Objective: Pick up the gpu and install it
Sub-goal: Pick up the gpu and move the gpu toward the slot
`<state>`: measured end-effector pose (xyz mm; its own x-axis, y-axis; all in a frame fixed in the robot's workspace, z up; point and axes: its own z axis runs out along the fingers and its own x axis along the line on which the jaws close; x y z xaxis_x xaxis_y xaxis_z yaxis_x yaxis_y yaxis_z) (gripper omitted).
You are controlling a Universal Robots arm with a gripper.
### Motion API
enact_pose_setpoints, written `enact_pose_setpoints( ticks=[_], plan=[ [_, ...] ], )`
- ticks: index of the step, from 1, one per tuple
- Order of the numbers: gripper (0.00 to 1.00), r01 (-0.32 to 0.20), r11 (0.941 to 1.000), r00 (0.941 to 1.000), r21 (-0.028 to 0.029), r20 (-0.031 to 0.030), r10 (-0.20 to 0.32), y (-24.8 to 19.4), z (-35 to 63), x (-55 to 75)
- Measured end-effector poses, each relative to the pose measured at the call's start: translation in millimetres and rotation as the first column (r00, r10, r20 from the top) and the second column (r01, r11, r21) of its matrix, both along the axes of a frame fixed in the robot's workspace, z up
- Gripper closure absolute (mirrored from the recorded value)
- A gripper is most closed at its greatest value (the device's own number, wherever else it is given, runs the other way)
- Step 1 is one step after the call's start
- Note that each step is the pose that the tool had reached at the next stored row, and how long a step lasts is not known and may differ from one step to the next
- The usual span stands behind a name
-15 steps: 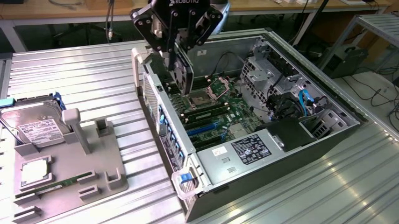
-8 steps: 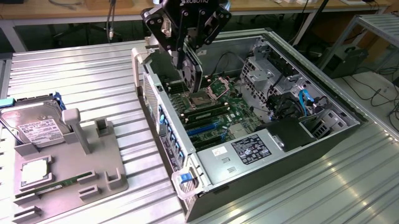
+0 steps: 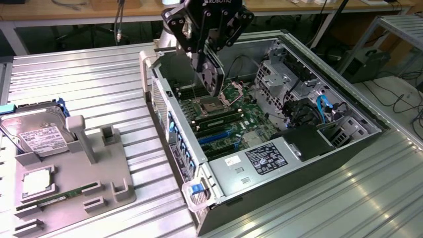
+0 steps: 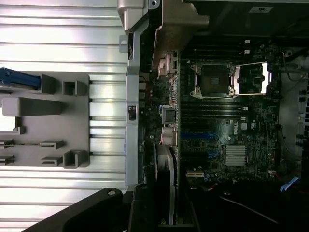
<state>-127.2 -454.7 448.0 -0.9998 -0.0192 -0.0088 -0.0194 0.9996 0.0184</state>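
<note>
Graphics card (image 3: 215,82): pinched edge-down in my gripper (image 3: 206,59) over the case (image 3: 173,134) (twelve o'clock end), likely for slot alignment

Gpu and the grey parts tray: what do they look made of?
The gpu: matte black face, likely a plastic shroud; can't tell more from this side. The parts tray: uniform matte grey with moulded-looking posts and slots, probably plastic, possibly printed.

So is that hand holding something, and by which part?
Yes, the hand holds the gpu by its upper edge; the card hangs upright over the open computer case.
</note>
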Motion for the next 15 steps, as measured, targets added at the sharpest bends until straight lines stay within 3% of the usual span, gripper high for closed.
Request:
enact_pose_setpoints(
  ticks=[15],
  plan=[
    [0.73, -0.001, 1.0, 1.0, 0.0, 0.0, 0.001, 0.0, -0.3, 33.2]
  ],
)
